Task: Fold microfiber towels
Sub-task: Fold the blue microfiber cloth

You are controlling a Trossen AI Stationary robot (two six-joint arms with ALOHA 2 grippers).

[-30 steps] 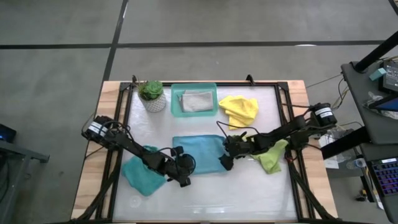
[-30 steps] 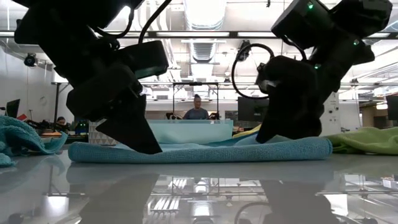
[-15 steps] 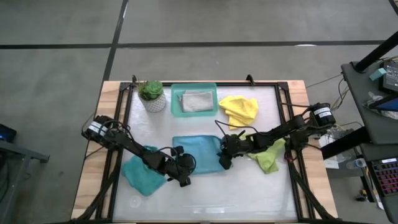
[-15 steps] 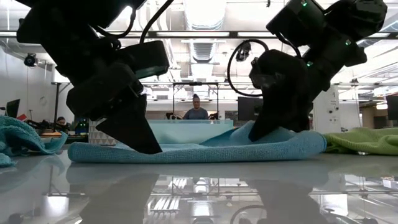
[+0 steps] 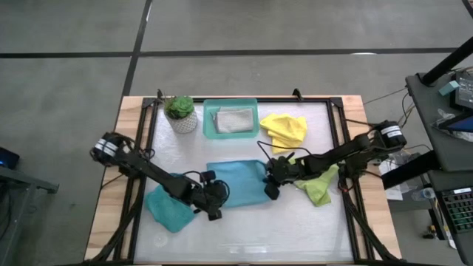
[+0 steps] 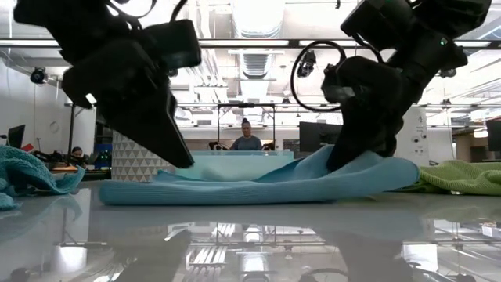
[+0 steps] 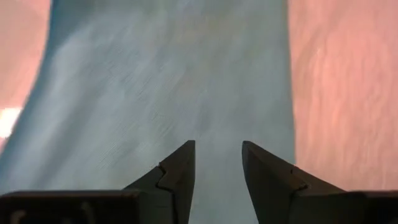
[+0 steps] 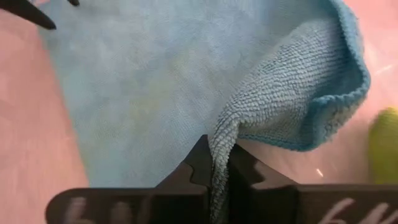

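Observation:
A teal-blue towel (image 5: 235, 183) lies spread at the table's middle. My left gripper (image 5: 213, 210) is at its near left corner, fingertips a little apart with nothing between them. My right gripper (image 5: 270, 191) is shut on its right edge. A second teal-blue towel (image 5: 166, 208) lies crumpled on the table under the left arm. The lime green towel (image 5: 322, 188) lies bunched under the right arm, and the yellow one (image 5: 284, 130) is crumpled at the far right. The grey towel (image 5: 233, 120) lies folded in the teal tray (image 5: 210, 131). My left gripper is empty above the towel's near left part (image 7: 217, 134), slanting down from the table's left. The cloth lies flat below the fingertips (image 6: 186, 160), and its left end (image 6: 109, 193) stays on the table. Layers cannot be told. My right gripper pinches the towel's right edge (image 8: 219, 138) between its two shut fingers, one layer by the look of it. The fingers slant down from the table's right. That side hangs raised in a slack curl (image 8: 323, 106), and the towel's middle (image 6: 250, 189) rests on the table.
A potted plant (image 5: 181, 114) stands at the far left beside the tray. Bare table lies along the near edge (image 5: 244, 236). A black frame (image 5: 347, 140) runs around the table, and a person (image 6: 246, 141) sits in the room beyond it.
My right gripper has taken hold of the towel's right edge and risen a little, drawing that side up. My left gripper has also risen. The towel's right side now slopes up off the table, and its left end has slid slightly to the right.

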